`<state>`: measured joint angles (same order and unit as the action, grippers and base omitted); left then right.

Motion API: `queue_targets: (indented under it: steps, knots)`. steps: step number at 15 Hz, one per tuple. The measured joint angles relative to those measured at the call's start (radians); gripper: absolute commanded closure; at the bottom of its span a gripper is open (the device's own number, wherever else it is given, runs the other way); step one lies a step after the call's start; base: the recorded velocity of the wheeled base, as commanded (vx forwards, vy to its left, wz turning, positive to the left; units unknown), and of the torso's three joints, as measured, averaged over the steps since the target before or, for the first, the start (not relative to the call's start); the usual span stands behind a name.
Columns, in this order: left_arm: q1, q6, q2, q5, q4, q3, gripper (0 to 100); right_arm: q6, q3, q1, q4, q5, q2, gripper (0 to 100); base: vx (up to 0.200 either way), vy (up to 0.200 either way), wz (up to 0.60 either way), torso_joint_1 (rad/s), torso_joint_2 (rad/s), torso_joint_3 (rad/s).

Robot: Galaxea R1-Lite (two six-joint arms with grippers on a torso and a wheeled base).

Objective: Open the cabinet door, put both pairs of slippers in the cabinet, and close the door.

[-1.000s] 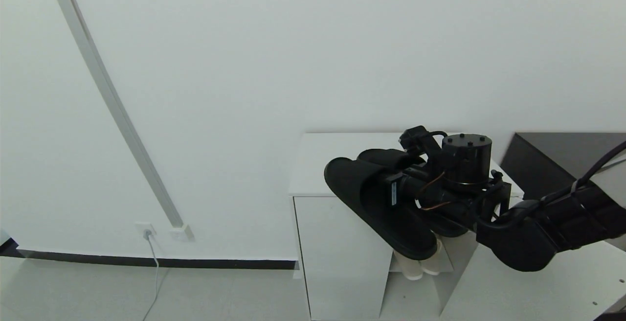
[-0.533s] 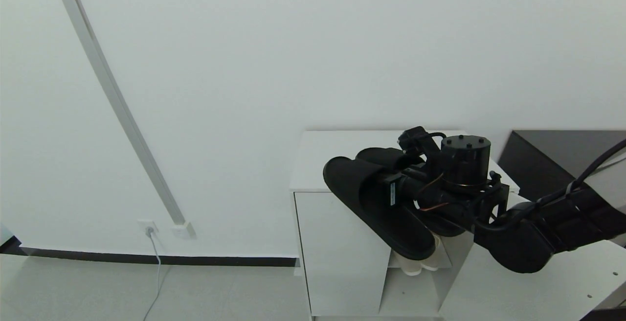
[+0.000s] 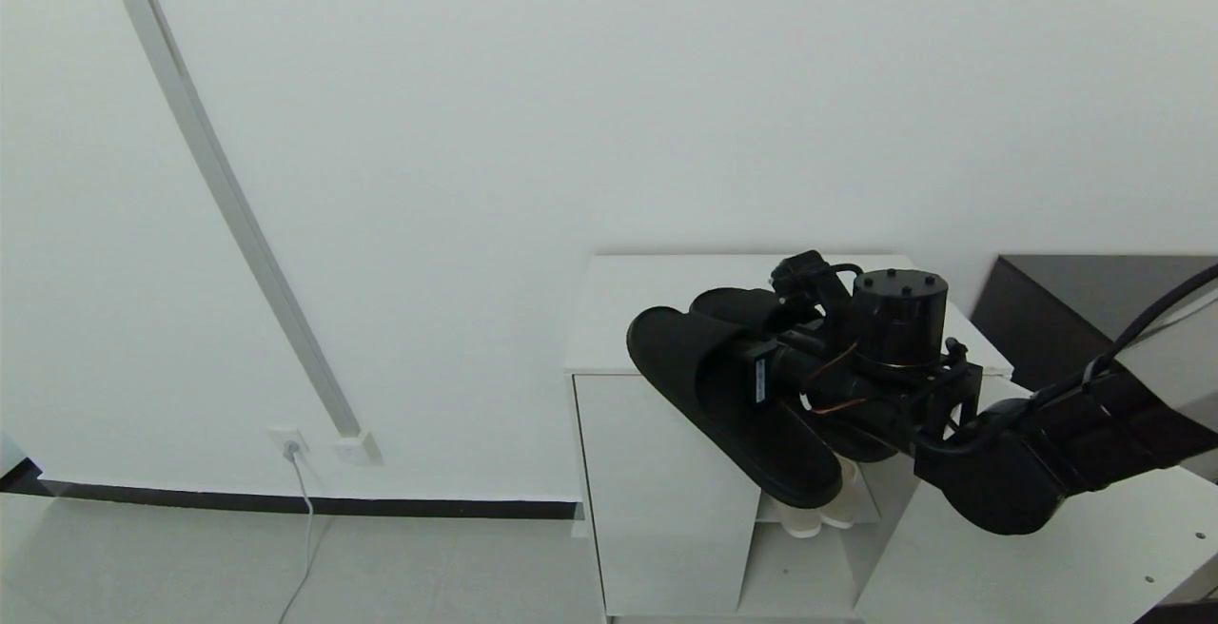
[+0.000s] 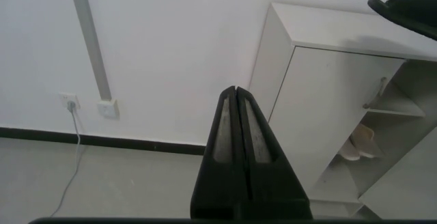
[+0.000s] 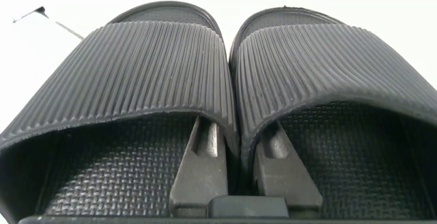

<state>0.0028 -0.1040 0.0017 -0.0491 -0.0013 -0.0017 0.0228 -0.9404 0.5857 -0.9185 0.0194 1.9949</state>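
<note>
- My left gripper (image 4: 235, 98) hangs in open air to the left of the cabinet, its fingers (image 4: 224, 132) pressed flat together with nothing between them
- My right gripper (image 5: 239, 134) is held out in front of the cabinet with one finger (image 5: 203, 157) slid under the ribbed strap of each black slipper, so the two pinch the slippers' adjoining inner walls
- The black slippers (image 3: 733, 400) sit side by side in that grip, off the floor, toes pointing away from the wrist and up to the left, heels drooping down to the right
- In the head view their toe ends overlap the cabinet's top front edge and their heels hang before the open compartment; I can't tell whether they touch the cabinet
- The open door (image 3: 1028, 557) swings out towards me at the lower right, its white inner face showing
- The cabinet (image 3: 657, 310) is white and stands against the wall; its left door panel (image 3: 666, 491) is closed and the right compartment is open
- A pair of white slippers (image 3: 811, 516) lies inside that open compartment, on the shelf (image 4: 396, 105), its heels poking out just below the black pair
- A dark piece of furniture (image 3: 1066, 310) stands right of the cabinet
- Farthest off, on the white wall: a slanted grey conduit (image 3: 219, 186), a wall socket (image 3: 284, 443) at its foot and a cable (image 3: 304, 529) trailing to the floor
</note>
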Motion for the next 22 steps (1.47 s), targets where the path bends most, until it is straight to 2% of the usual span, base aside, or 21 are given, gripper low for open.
queue_targets:
  steps: [9,18,22]
  knots:
    - [0.0,0.0,0.0,0.0,0.0,0.0,100,-0.02,0.016,0.002,-0.018,-0.003,0.009,100,0.0,-0.2,0.0,0.005,0.0,0.003]
    - [0.0,-0.002,0.0,-0.001,0.0,0.0,100,-0.02,0.03,0.03,-0.046,-0.056,0.012,100,0.0,-0.2,0.0,0.003,0.0,0.001]
    - [0.001,-0.004,0.0,-0.001,0.0,0.0,100,-0.015,0.041,0.047,-0.067,-0.06,0.011,100,0.0,0.0,0.0,0.0,0.0,0.0]
